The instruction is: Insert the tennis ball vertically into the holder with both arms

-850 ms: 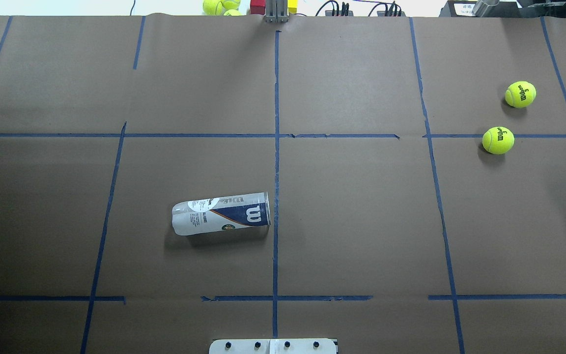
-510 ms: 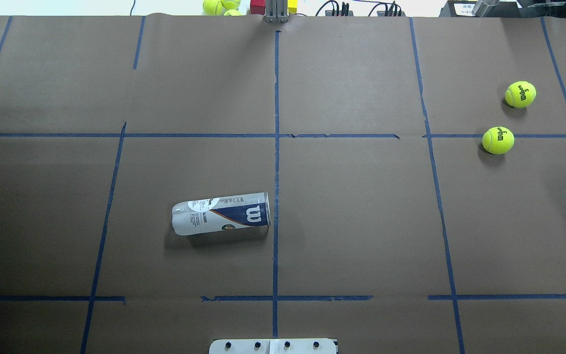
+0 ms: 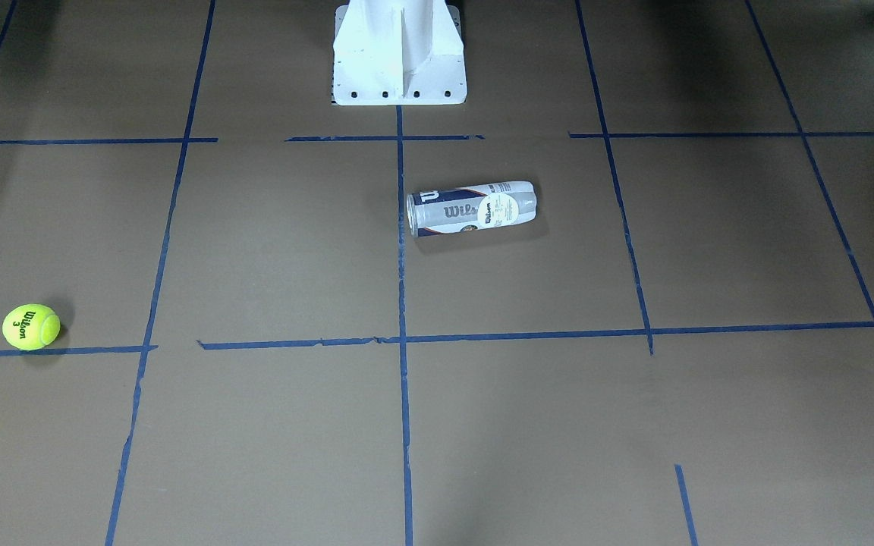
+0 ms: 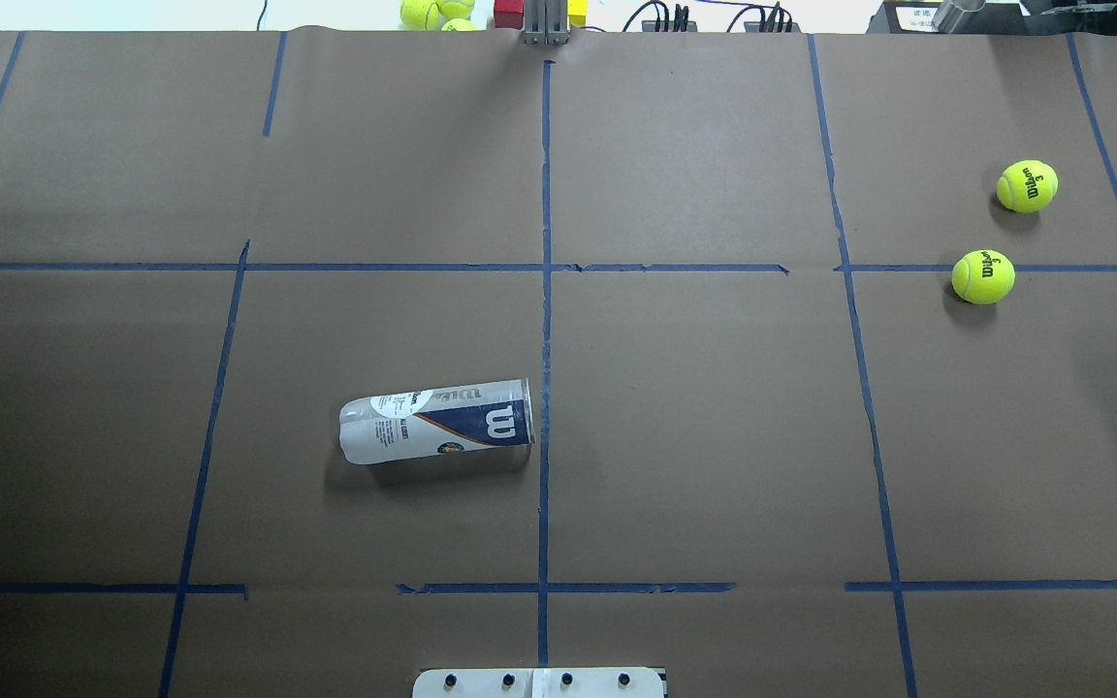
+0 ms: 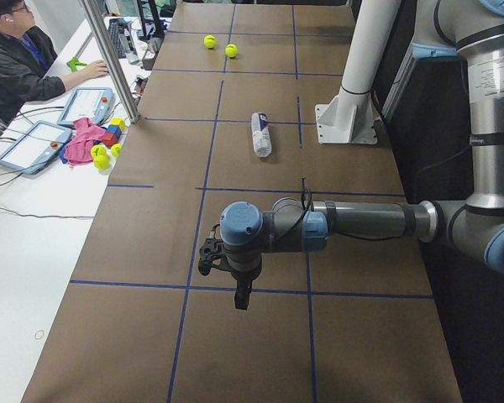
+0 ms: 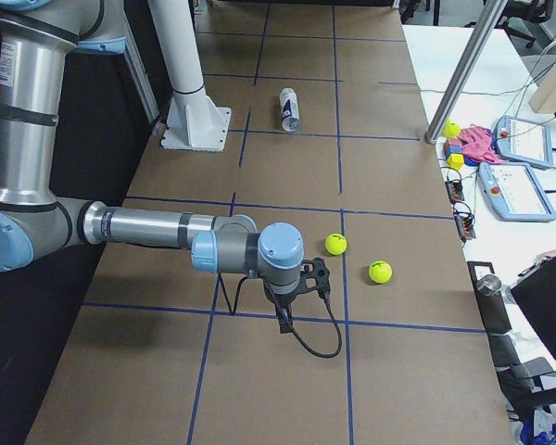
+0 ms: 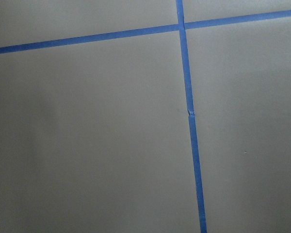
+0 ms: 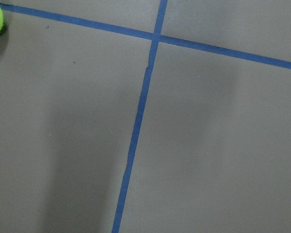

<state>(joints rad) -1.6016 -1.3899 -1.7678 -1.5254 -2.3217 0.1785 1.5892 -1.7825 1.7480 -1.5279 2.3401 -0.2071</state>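
Observation:
The holder point(image 4: 437, 422), a clear Wilson can with a navy-and-white label, lies on its side on the brown table, just left of the centre tape line. It also shows in the front view point(image 3: 471, 208) and both side views point(image 5: 260, 134) point(image 6: 289, 109). Two yellow tennis balls point(image 4: 1027, 186) point(image 4: 983, 277) rest at the far right. My left gripper point(image 5: 247, 284) hovers over the table's left end, far from the holder. My right gripper point(image 6: 313, 278) hovers near the balls point(image 6: 335, 244). I cannot tell whether either is open or shut.
The white pedestal base point(image 3: 399, 68) stands at the robot's edge of the table. Spare balls and coloured blocks point(image 4: 437, 12) sit beyond the far edge. A metal post point(image 5: 109, 59) stands on the operators' side, where a person point(image 5: 17, 50) sits at tablets.

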